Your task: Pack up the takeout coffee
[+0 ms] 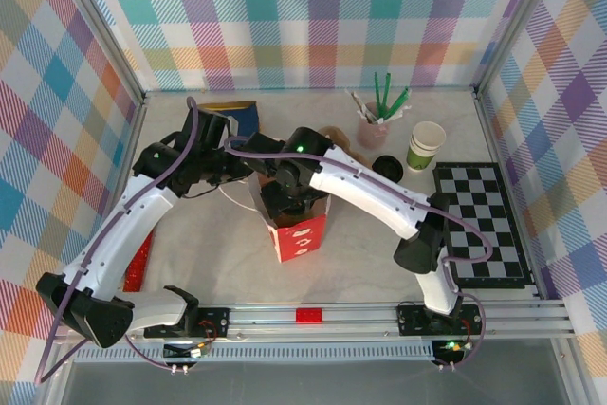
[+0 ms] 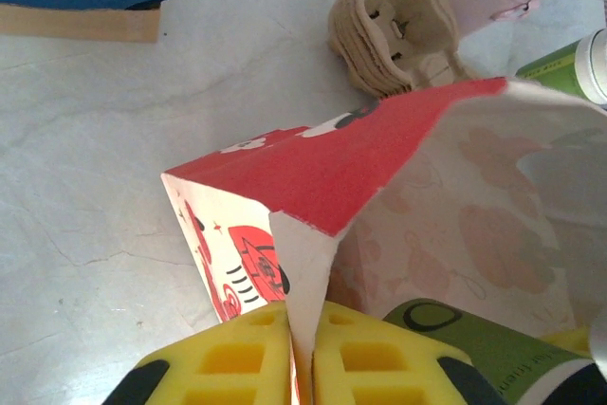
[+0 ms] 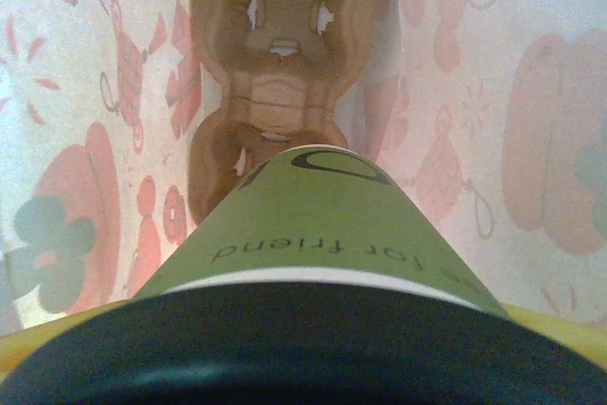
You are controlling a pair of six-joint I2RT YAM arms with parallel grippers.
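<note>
The red paper bag (image 1: 299, 234) stands open at the table's middle. My left gripper (image 2: 302, 329) is shut on the bag's top edge, the paper pinched between its yellow pads. The takeout coffee (image 3: 313, 234), an olive-green cup with a black lid, hangs inside the bag (image 3: 512, 139). My right gripper (image 1: 287, 194) reaches down into the bag's mouth and is shut on the cup, a yellow pad (image 3: 561, 322) showing beside the lid. Below the cup, a brown pulp carrier (image 3: 285, 35) lies at the bag's bottom. The cup's green side (image 2: 493, 353) also shows in the left wrist view.
A stack of pulp carriers (image 2: 398, 21) sits just behind the bag. Further right are a pink cup of stirrers (image 1: 373, 125), a loose black lid (image 1: 386, 166), a lidless green cup stack (image 1: 426, 146) and a checkered mat (image 1: 484, 225). A blue box (image 1: 242, 119) stands at the back.
</note>
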